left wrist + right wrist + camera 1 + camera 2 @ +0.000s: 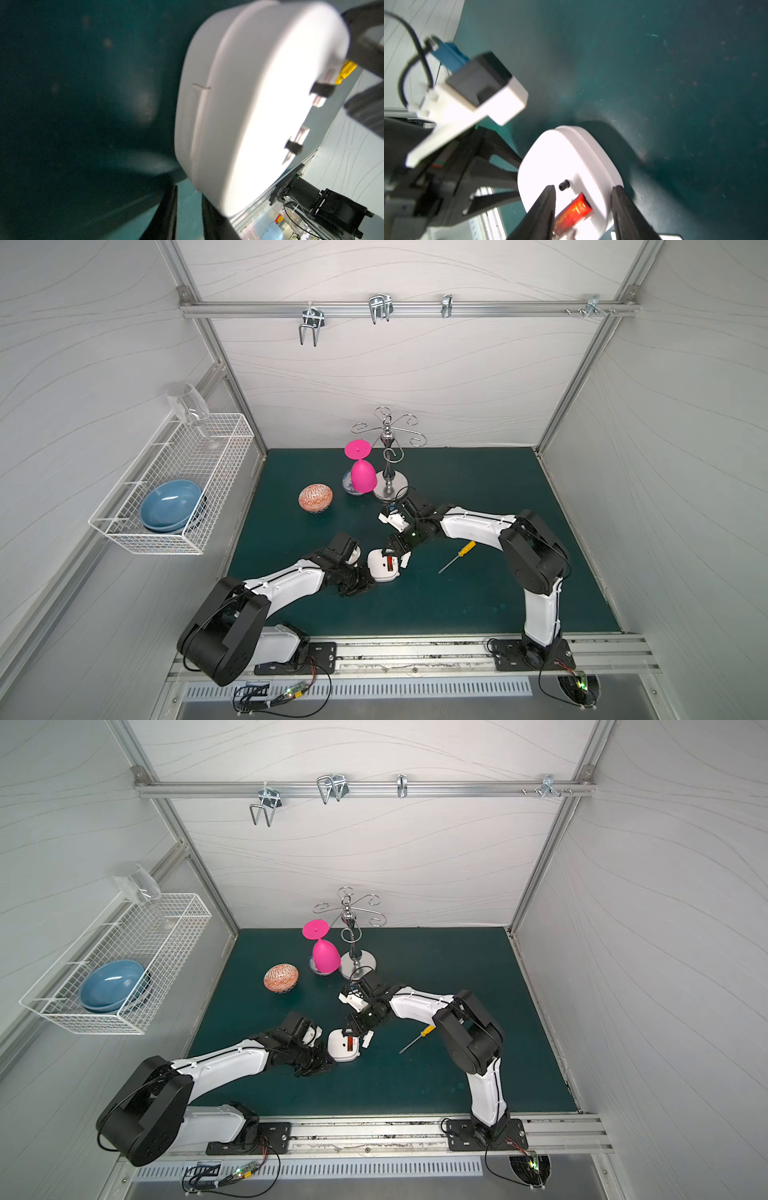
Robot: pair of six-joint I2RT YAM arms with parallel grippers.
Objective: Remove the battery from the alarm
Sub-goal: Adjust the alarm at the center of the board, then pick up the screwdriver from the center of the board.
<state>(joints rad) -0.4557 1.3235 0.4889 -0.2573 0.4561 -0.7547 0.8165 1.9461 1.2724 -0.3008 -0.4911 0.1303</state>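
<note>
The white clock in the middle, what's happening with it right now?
The left gripper rests against the edge of the alarm, back side up. The battery bay is open and the red battery sits inside it. The right gripper is open, with its fingers on either side of the battery but not clamped on it, so the battery is not out yet. The yellow-handled screwdriver lies untouched on the green mat nearby.
</note>
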